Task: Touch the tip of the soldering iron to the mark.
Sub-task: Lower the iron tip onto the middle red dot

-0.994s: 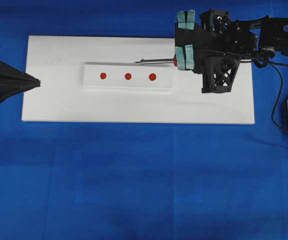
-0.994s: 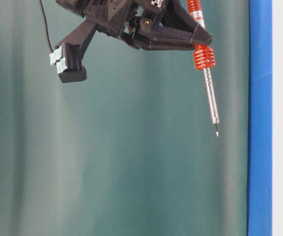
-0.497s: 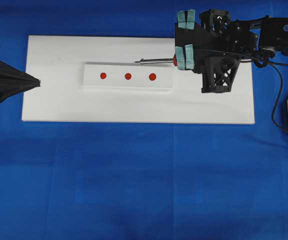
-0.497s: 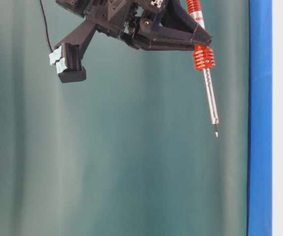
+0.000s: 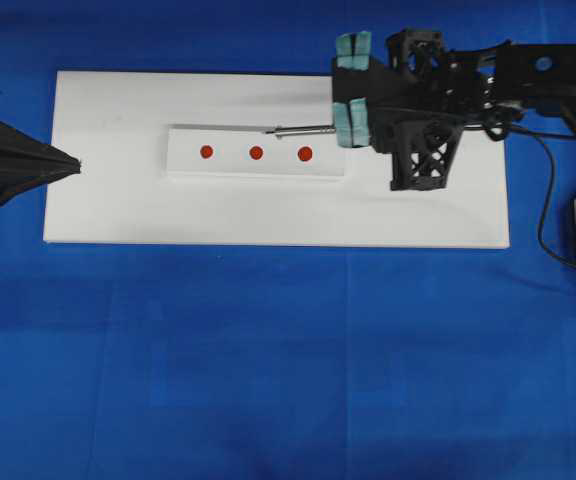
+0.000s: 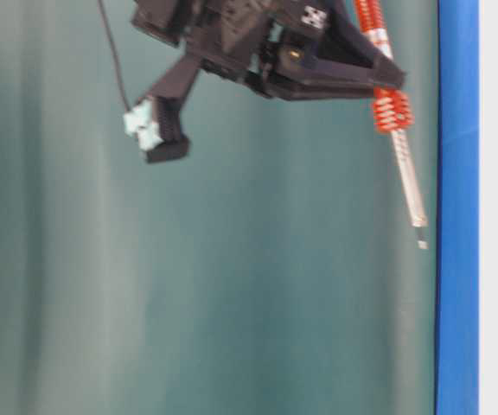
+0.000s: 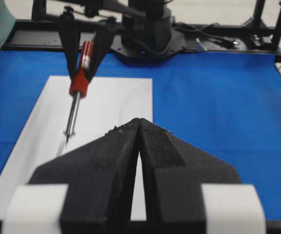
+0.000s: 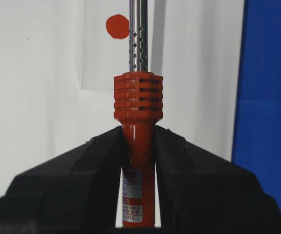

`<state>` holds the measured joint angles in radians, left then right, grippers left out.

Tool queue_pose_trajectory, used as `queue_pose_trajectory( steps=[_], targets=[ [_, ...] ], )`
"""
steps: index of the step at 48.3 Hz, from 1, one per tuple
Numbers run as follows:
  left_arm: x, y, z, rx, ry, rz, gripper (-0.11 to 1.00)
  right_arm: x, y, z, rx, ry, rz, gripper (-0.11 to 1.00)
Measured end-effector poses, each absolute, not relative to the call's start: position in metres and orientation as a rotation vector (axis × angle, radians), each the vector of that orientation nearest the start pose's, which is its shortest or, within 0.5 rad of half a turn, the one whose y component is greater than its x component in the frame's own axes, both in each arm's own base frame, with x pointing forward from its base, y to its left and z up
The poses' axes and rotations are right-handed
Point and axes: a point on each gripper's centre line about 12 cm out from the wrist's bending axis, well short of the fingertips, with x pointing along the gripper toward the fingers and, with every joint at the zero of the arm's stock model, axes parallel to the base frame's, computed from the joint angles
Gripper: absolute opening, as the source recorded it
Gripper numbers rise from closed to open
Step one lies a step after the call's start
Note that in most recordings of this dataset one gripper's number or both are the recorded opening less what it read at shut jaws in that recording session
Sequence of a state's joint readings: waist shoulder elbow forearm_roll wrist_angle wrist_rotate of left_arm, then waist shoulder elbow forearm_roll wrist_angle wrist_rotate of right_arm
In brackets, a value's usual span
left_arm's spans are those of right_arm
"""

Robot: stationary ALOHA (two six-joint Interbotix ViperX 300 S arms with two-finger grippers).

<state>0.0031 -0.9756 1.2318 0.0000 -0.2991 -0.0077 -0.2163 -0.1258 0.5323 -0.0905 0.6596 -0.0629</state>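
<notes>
My right gripper [image 8: 138, 130] is shut on the orange-red handle of the soldering iron [image 8: 138, 105] and holds it in the air, pointing left in the overhead view. Its silver shaft [image 5: 303, 129] ends in the tip [image 5: 267, 131], which hangs over the far edge of the white strip [image 5: 230, 160]. The strip bears three red marks [image 5: 206, 152], [image 5: 256, 153], [image 5: 305, 154]. The table-level view shows the tip [image 6: 422, 245] a short gap off the surface. My left gripper [image 5: 76, 165] is shut and empty at the board's left end.
The strip lies on a white board [image 5: 118, 210] on blue cloth. The iron's black cord [image 5: 543, 200] loops down at the right. The right arm's body [image 5: 428, 150] hangs over the board's right part.
My right gripper has moved left and down toward the board with the iron, so the tip now hangs over the strip's far edge. The left arm has not moved.
</notes>
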Motion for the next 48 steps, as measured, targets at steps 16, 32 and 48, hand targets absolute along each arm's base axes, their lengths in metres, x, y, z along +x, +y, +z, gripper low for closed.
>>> queue_pose_trajectory(
  steps=[16,32,48],
  targets=[
    [0.194,0.001,0.273,-0.009,-0.041,0.004,0.00,0.359,-0.085,0.171,-0.028,1.129,-0.161,0.06],
    [0.193,0.001,0.274,-0.008,-0.043,0.004,0.00,0.364,-0.084,0.159,-0.029,1.134,-0.153,0.06],
    [0.193,0.001,0.273,-0.008,-0.041,0.004,0.00,0.364,-0.084,0.156,-0.028,1.142,-0.152,0.06]
  ],
)
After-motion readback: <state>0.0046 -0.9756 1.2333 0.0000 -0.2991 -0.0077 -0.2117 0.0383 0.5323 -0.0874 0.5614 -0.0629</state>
